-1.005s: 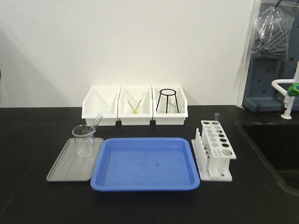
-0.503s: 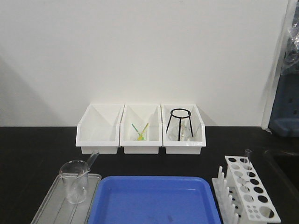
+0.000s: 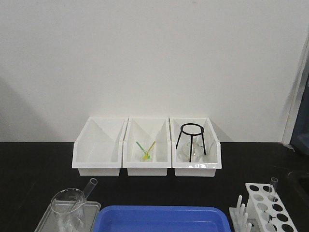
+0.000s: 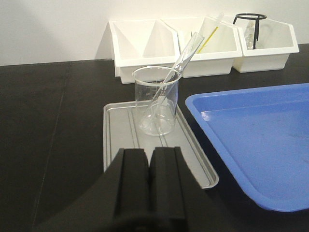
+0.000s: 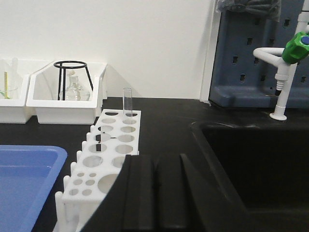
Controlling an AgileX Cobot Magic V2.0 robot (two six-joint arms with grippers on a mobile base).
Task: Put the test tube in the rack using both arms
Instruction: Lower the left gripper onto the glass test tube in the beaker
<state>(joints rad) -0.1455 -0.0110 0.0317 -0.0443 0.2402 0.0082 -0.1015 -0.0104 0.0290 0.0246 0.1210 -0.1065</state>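
A black table (image 4: 58, 121) carries a blue tray (image 4: 260, 140), with 3 white bins (image 3: 145, 170) behind it by the wall. A grey tray (image 4: 120, 140) lies just left of the blue one, and a white rack (image 5: 108, 153) stands to its right. On the grey tray stands a beaker (image 4: 157, 96), and the test tube (image 4: 186, 50) leans inside it, open end up. 1 second tube (image 5: 127, 102) stands upright in a back hole of the rack. The left gripper (image 4: 149, 152) and right gripper (image 5: 154, 159) both have their fingers pressed together, holding nothing.
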